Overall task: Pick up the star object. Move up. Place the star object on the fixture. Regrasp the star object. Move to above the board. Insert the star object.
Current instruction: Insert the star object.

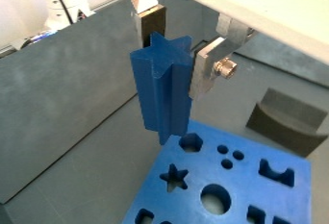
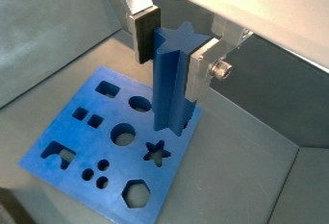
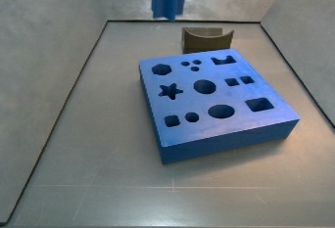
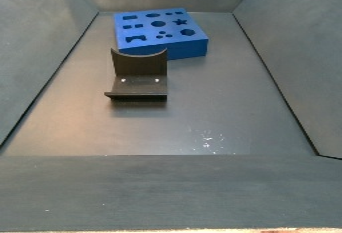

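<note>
Wrist views show the hand (image 2: 171,47) clamping the star object (image 2: 172,79) — above the board (image 2: 77,136).

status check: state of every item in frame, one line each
gripper: shut on the star object, raised above the board, seen in both wrist views.
star object: held upright, hanging clear of the board.
board: flat on the floor, star hole and every other hole empty.
fixture: on the floor near the board, nothing on it.
</note>
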